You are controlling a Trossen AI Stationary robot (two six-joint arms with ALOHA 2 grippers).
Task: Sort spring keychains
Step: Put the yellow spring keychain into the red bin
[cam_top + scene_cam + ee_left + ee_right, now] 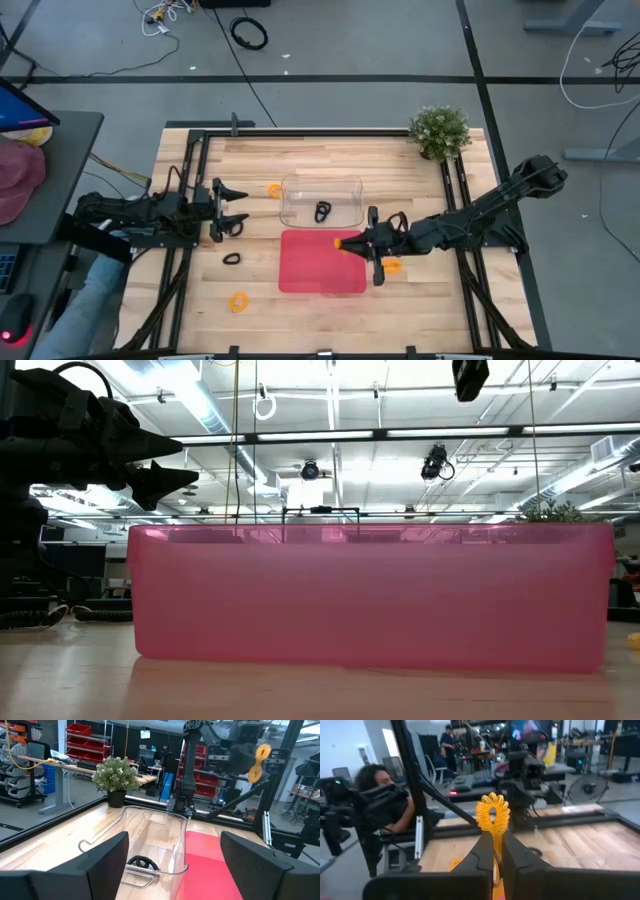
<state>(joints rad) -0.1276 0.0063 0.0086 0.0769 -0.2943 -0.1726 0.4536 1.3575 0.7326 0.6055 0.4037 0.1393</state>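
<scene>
Wooden tabletop point(420, 290) below: my right gripper point(493, 845) clamps one orange coiled spring keychain point(493, 816) above the red plastic tray point(310, 268); my left gripper point(240, 207) is released.

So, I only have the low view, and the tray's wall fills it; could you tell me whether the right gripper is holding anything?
Observer: Yes, the right gripper is shut on an orange keychain, over the right part of the red tray.
Operator: Thank you. Is anything in a container already?
Observer: Two black keychains lie in the clear bin, just beyond the tray.
Operator: And where is the left gripper, please?
Observer: The left gripper is open and holds nothing, off the bin's left end.
</scene>
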